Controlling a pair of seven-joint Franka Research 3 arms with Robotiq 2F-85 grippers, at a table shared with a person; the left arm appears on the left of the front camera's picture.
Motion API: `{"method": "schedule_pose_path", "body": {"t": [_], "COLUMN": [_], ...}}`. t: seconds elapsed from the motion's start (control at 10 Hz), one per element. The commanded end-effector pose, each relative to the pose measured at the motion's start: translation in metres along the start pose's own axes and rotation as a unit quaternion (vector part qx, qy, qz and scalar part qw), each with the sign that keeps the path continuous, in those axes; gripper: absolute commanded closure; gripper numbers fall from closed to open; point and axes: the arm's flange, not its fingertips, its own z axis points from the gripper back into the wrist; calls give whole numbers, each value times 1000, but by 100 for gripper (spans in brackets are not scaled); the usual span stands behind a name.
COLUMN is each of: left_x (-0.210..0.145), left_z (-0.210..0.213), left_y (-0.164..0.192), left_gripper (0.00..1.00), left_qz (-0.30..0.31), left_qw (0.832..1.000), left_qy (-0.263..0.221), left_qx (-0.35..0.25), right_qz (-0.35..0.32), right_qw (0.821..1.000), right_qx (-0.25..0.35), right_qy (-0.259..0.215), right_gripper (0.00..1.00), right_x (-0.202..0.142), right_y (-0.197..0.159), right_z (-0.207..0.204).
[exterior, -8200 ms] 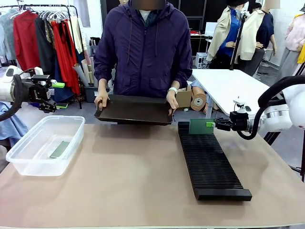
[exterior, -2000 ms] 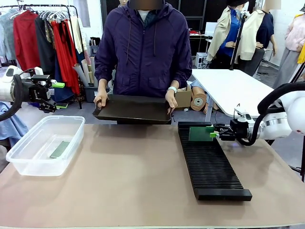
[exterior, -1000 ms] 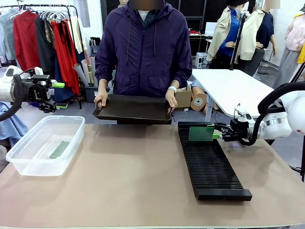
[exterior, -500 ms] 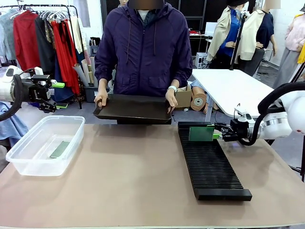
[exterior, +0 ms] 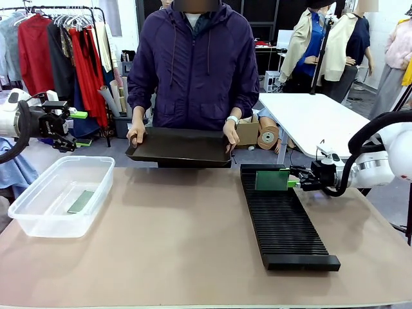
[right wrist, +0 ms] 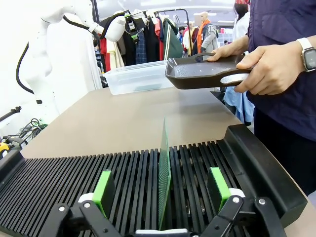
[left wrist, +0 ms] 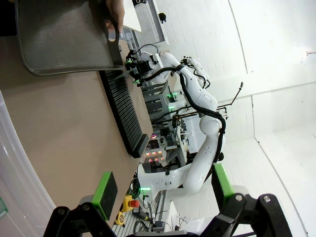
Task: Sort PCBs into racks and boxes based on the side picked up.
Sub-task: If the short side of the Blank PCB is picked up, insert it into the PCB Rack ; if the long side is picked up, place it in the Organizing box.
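PCB [right wrist: 164, 175] is standing upright on edge in a slot at the far end of the rack [exterior: 281, 219], its long axis running across the rack's width, between the right gripper [right wrist: 164, 190] fingers, which are standing wide apart and clear of both faces. Since a second ago nothing is shifting. Left gripper [left wrist: 165, 191] is hanging wide open over the clear box [exterior: 58, 193], where another PCB [exterior: 81, 201] is lying flat; a person is holding a black tray [exterior: 180, 148] beyond the surface [exterior: 174, 251].

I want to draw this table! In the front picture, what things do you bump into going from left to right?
left gripper → clear box with a PCB lying in it → black tray in the person's hands → black rack → PCB standing in the rack → right gripper
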Motion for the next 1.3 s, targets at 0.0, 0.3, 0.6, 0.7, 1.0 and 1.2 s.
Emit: {"method": "schedule_pose_path", "body": {"t": [0.0, 0.3, 0.6, 0.7, 1.0, 1.2], "left_x": [1, 1, 1, 1, 1, 1], "left_z": [1, 1, 1, 1, 1, 1], "left_y": [-2, -2, -2, -2, -2, -2], "left_gripper": [0, 0, 0, 0, 0, 0], "left_qz": [-2, -2, -2, -2, -2, -2], "left_qw": [1000, 1000, 1000, 1000, 1000, 1000], "left_qy": [-1, -1, -1, -1, -1, -1], "left_qx": [1, 1, 1, 1, 1, 1], "right_qz": [4, -8, -74, -109, -281, -379], "right_qw": [1000, 1000, 996, 993, 959, 923], "right_qx": [-1, 5, 29, 34, 35, 55], "right_qy": [-9, -4, -30, -38, -16, -37], "right_gripper": [0, 0, 0, 0, 0, 0], "right_x": [15, 53, 94, 107, 158, 179], "right_y": [2, 10, 42, 58, 113, 137], "right_z": [0, -3, -21, -28, -46, -56]}}
